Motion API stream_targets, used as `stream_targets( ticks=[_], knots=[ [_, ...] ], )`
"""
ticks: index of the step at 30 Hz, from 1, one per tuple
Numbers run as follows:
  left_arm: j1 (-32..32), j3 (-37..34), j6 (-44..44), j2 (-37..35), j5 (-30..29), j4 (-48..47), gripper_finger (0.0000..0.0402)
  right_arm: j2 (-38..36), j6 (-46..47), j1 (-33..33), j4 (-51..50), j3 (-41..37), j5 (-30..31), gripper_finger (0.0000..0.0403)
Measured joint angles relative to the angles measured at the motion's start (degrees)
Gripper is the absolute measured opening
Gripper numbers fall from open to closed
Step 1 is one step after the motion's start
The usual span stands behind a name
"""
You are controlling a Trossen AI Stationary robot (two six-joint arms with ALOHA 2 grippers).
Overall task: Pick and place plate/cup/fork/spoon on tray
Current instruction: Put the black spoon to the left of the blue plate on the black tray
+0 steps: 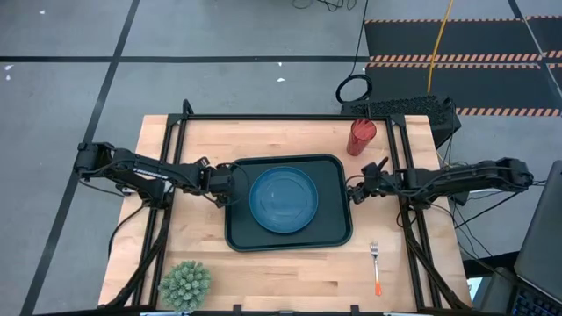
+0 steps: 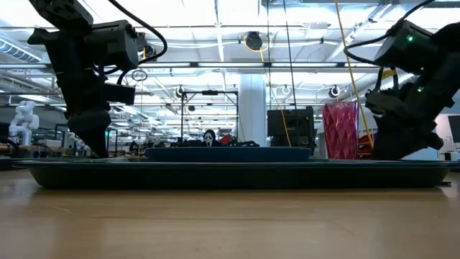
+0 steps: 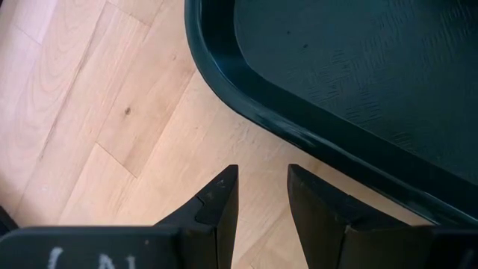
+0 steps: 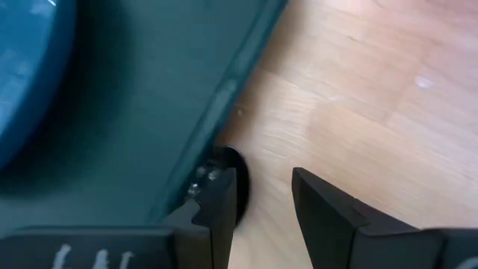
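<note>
Both claws low beside tray (image 1: 338, 230)

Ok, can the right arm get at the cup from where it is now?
Probably yes. The cup stands upright on bare table beyond the tray's far right corner, apart from it, and the right tool hangs just nearby at the tray's right rim with nothing between them.

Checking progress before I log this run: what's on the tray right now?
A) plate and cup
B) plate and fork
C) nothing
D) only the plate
D: in the high view only the blue plate lies in the tray; the red cup stands on the table beyond the tray's far right corner, and the fork lies on the wood near the table's front right.
</note>
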Motion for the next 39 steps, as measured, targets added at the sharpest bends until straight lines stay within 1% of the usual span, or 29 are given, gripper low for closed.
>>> stream_targets(
  ticks=[9, 24, 27, 29, 32, 33, 39],
  knots=[
    [0.0, 0.0, 0.0, 0.0, 0.0, 0.0, 0.0120, 0.2, -0.1, -0.1, 9.0, -4.8, -1.3, 0.0125],
    [0.0, 0.0, -0.3, 0.0, 0.0, 0.0, 0.0120, 0.2, -2.6, -0.1, 9.8, -5.1, -2.5, 0.0124],
    [0.0, 0.0, -0.3, 0.0, 0.0, -0.1, 0.0120, 0.2, -2.9, -0.1, 9.3, -5.1, -2.5, 0.0103],
    [0.0, 0.0, -0.3, 0.0, 0.0, -0.1, 0.0120, 0.2, -3.0, -0.1, 8.8, -5.1, -2.4, 0.0075],
    [0.0, 0.0, -0.3, 0.0, 0.0, -0.1, 0.0120, 0.2, -3.6, -0.1, 8.7, -5.1, -3.1, 0.0021],
    [0.0, 0.0, -0.3, 0.0, 0.0, -0.1, 0.0120, 0.2, -4.0, 0.0, 8.8, -5.1, -3.4, 0.0012],
    [0.0, 0.0, -0.5, 0.0, 0.1, -0.1, 0.0120, 0.2, -4.0, 0.0, 7.6, -5.0, -4.1, 0.0004]
  ],
)
